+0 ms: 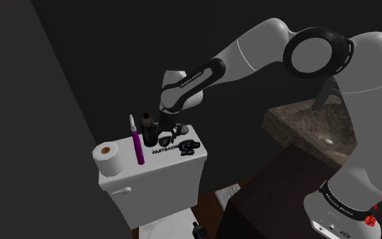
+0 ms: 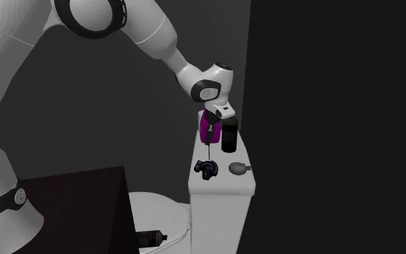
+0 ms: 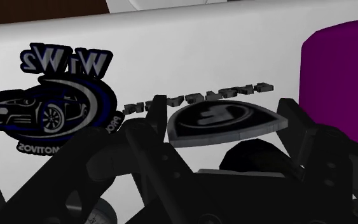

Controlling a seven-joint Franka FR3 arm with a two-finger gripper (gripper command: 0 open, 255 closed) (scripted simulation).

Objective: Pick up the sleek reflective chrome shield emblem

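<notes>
Inspection finding: the all-black two-finger gripper (image 3: 222, 121) is hanging low over the white toilet-tank lid (image 3: 171, 51), which is sitting left of centre in the shoulder view. Its fingers are standing spread apart and clasping nothing. The task's thing, a flat shield-shaped emblem with a dark glossy face and a grey rim (image 3: 234, 119), is lying flat on the lid between those fingers. The fingertips are sitting very near its edges, though contact is not confirmable. In my judgement several hazards are presenting themselves. The emblem is showing very little height above the lid, so closing fingers are likely to be riding over the rim or scraping the lid instead of gripping. One finger is facing the shield's tapered point, where a squeeze risks the piece pivoting or shooting out sideways. A strip of dark raised lettering (image 3: 196, 97) is lying just beside the shield and may be getting caught in the same pinch. A round dark car-badge sticker with white letters (image 3: 44, 105) is lying near the other finger. A purple rounded container (image 3: 343, 76) is standing close beside the gripper, and any sideways correction risks knocking it. A black cylindrical bottle (image 2: 228, 136) is crowding the same end of the lid.
</notes>
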